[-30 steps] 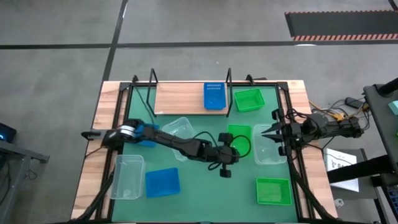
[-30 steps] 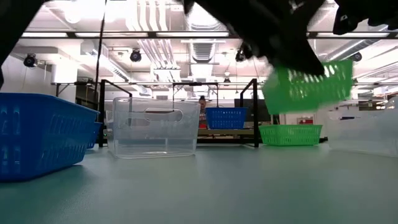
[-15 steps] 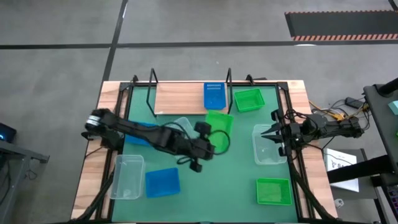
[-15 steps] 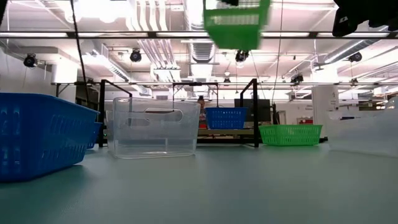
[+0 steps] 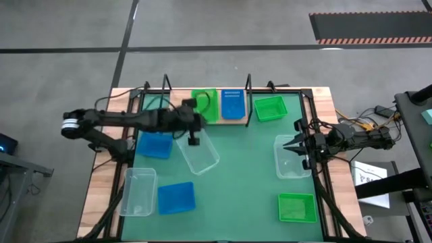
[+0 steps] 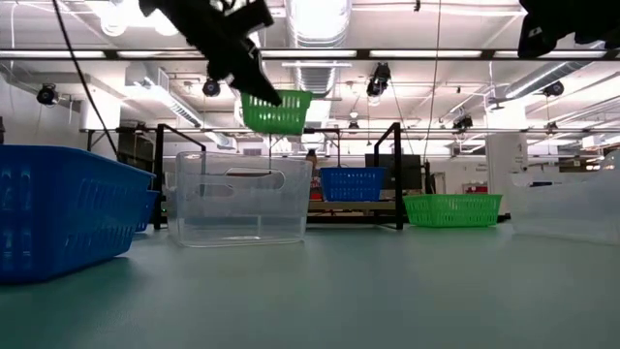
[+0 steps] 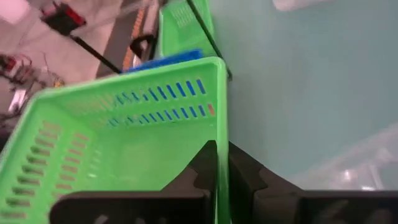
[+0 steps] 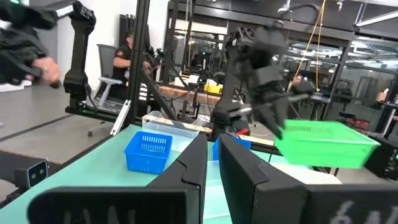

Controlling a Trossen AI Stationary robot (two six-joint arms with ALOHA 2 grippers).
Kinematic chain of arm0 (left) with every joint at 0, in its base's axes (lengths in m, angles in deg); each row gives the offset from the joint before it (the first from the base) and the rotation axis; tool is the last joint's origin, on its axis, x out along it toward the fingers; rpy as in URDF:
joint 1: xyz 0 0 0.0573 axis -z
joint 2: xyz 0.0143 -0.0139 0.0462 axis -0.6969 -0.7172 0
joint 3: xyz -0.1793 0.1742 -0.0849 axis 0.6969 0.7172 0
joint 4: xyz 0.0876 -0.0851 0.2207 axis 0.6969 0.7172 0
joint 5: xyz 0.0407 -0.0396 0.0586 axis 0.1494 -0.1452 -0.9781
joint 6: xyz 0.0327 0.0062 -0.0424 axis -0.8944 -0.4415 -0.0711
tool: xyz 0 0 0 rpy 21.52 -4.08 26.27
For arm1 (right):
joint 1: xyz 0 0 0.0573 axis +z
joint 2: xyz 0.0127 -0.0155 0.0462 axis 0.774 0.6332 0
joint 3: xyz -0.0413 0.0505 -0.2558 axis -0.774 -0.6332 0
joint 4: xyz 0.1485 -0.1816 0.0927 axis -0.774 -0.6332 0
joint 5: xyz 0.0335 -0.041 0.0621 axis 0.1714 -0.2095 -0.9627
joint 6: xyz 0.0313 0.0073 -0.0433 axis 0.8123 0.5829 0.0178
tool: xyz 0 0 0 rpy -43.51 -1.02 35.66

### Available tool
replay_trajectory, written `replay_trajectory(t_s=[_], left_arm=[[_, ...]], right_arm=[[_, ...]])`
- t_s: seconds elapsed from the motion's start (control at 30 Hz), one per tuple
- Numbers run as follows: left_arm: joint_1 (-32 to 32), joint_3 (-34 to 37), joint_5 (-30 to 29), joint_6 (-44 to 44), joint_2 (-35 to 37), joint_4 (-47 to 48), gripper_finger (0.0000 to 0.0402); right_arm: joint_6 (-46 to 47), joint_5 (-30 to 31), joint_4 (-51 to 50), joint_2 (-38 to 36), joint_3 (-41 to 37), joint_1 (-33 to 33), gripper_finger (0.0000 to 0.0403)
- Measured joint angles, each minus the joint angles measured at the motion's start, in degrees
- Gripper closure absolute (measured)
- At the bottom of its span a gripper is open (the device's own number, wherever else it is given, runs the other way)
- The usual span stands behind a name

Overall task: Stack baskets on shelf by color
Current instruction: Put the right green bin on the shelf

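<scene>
— Left gripper (image 5: 196,119) first: what did we find?

— We found its two dark fingers (image 7: 202,168) pinched tight on the rim of a green basket (image 5: 205,106), one finger inside the wall and one outside. We saw the basket carried off the table, hanging over the shelf (image 5: 182,106), just beyond the gripper.

— And from table height?

— We saw the same basket (image 6: 277,111) up in the air, tilted, well above the shelf board. Right beside it on the board sat a blue basket (image 5: 232,104), flat on the wood between the black wire uprights.

— What lay near that gripper on the mat?

— We noted a clear basket (image 5: 198,154) just below it, set at an angle, and another blue basket (image 5: 154,144) beside that, under the arm. Farther toward the front edge we counted a second clear basket (image 5: 138,192) and a third blue basket (image 5: 177,198) side by side.

— And the other arm?

— We saw the right gripper (image 5: 295,146) waiting at the far side of the table, its fingers nearly together and holding nothing. A third clear basket (image 5: 290,156) lay beneath its tips. Another green basket (image 5: 270,109) sat on the mat just past the shelf's end, and a third green basket (image 5: 296,207) stood near the front corner on that side.
</scene>
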Motion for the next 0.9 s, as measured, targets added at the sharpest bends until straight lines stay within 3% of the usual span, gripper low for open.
replay_trajectory(t_s=[0.13,0.33,0.73,0.9], left_arm=[[-7.34,3.89,7.31,-3.14,0.37,-7.57,0.0402],[-13.62,4.14,12.21,-3.61,-2.37,-7.91,0.0402],[-16.52,3.55,12.82,-3.35,-8.55,-8.56,0.0402],[-17.8,3.57,12.08,-3.26,-8.0,-3.66,0.0402]], right_arm=[[0.1,-0.02,0.12,0.03,-0.3,0.0,0.0369],[0.34,0.0,0.21,0.01,-0.72,0.0,0.0369],[2.35,0.0,0.17,0.01,-1.81,0.0,0.0369],[2.97,0.0,0.15,0.03,-2.33,0.0,0.0369]])
